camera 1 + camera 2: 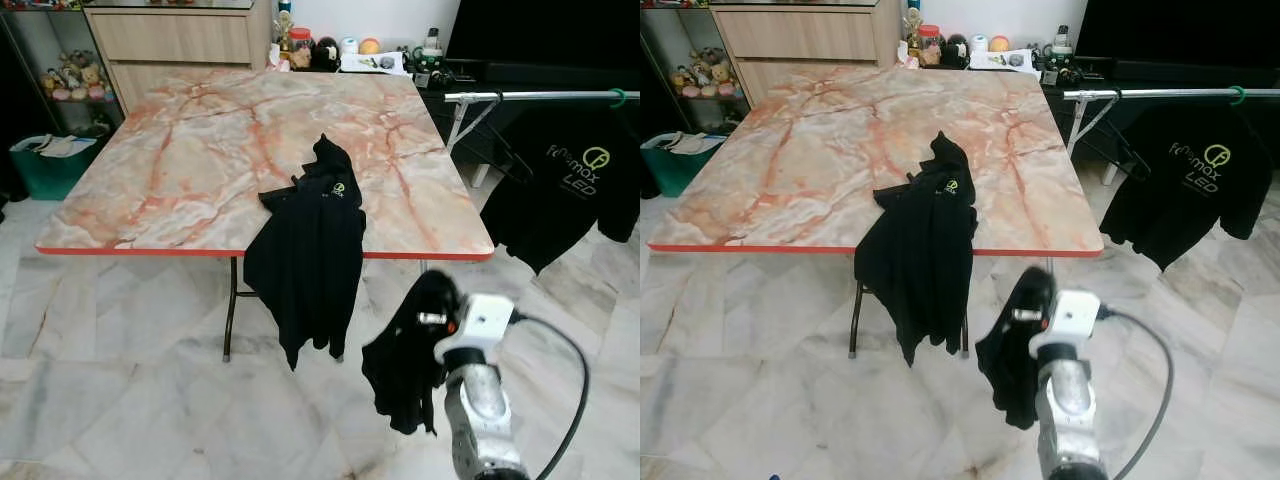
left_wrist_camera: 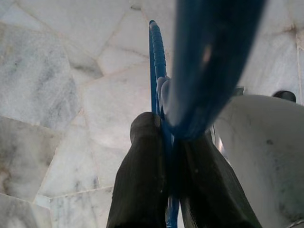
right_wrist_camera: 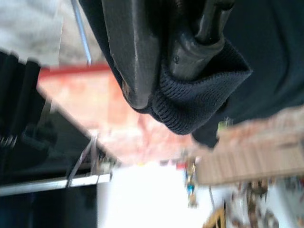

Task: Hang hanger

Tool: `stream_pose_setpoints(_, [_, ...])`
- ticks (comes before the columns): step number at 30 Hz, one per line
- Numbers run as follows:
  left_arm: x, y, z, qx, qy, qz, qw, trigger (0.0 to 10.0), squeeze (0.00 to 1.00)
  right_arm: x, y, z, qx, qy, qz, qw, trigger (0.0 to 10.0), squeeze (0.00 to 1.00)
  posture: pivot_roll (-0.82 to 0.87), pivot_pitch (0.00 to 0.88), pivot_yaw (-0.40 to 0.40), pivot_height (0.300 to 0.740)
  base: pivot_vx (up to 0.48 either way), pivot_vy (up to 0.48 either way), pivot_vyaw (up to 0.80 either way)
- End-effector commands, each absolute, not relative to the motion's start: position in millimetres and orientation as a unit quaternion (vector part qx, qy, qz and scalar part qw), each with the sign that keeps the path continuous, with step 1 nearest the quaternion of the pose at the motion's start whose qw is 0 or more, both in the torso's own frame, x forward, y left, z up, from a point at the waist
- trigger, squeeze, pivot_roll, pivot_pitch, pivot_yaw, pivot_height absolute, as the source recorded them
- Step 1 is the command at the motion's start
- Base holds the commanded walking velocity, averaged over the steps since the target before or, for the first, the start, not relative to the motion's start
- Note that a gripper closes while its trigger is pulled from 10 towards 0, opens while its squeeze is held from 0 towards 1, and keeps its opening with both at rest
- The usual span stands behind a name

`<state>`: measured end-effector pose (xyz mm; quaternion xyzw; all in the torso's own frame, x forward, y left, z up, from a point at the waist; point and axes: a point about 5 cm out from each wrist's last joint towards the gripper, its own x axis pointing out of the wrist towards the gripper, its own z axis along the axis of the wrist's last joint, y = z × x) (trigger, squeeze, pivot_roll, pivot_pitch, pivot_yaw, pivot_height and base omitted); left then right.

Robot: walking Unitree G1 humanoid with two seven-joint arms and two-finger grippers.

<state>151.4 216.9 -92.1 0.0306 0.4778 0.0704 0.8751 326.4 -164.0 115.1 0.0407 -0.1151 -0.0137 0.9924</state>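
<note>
**Blue hanger pinched in the left gripper, dark garment in the right**

In the left wrist view the left gripper [image 2: 166, 156] has its two black fingers closed tight on a thin blue hanger [image 2: 156, 61]. The hanger passes straight between the fingers and reaches out beyond their tips, over the pale marble floor [image 2: 52, 95].

The right gripper [image 3: 161, 71] is closed on the ribbed edge of a dark garment [image 1: 405, 365], which hangs down from it beside the silver right arm [image 1: 480, 400], low and in front of the table.

A second black garment [image 1: 305, 255] is draped over the near edge of the marble-patterned table [image 1: 180, 170] and carries a small logo, too small to read. On the right a black T-shirt [image 1: 570, 185] hangs from a metal rail [image 1: 530, 96]; its print seems to end in "max LED".
</note>
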Motion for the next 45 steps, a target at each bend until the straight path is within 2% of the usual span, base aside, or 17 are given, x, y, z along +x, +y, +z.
stream_pose_setpoints(1, [146.5, 209.3, -96.1, 0.026, 0.494, 0.069, 0.866, 10.0, 0.00, 330.0, -165.4, 138.6, 0.043, -0.154, -0.026, 0.987, 10.0, 0.00, 0.05, 0.078, -0.015, 0.740, 0.000, 0.000, 0.00])
stream_pose_setpoints(8, [157.8, 197.1, -94.0, 0.026, 0.486, 0.066, 0.871, 10.0, 0.00, 330.6, -158.7, 162.0, 0.044, -0.181, -0.023, 0.982, 10.0, 0.00, 0.05, 0.072, -0.015, 0.740, 0.000, 0.000, 0.00])
stream_pose_setpoints(16, [147.0, 220.9, -93.2, 0.032, 0.484, 0.072, 0.871, 10.0, 0.00, 333.4, -162.6, 184.0, 0.046, -0.202, -0.033, 0.978, 10.0, 0.00, 0.03, 0.054, -0.009, 0.740, 0.273, 0.000, 0.00])
stream_pose_setpoints(28, [144.0, 224.7, -93.4, 0.029, 0.487, 0.070, 0.870, 10.0, 0.00, 345.4, -147.8, 209.0, 0.056, -0.225, -0.023, 0.973, 10.0, 0.00, 0.03, 0.075, 0.001, 0.740, 0.353, 0.000, 0.00])
stream_pose_setpoints(36, [139.6, 230.9, -93.8, 0.035, 0.496, 0.066, 0.865, 10.0, 0.00, 361.1, -144.2, 253.5, 0.074, -0.264, -0.040, 0.961, 10.0, 0.00, 0.02, 0.085, 0.019, 0.740, 0.365, 0.000, 0.00])
stream_pose_setpoints(45, [142.4, 228.6, -93.3, 0.034, 0.493, 0.061, 0.867, 10.0, 0.00, 376.4, -144.1, 276.9, 0.064, -0.271, -0.059, 0.959, 10.0, 0.00, 0.03, 0.085, 0.017, 0.740, 0.363, 0.000, 0.00])
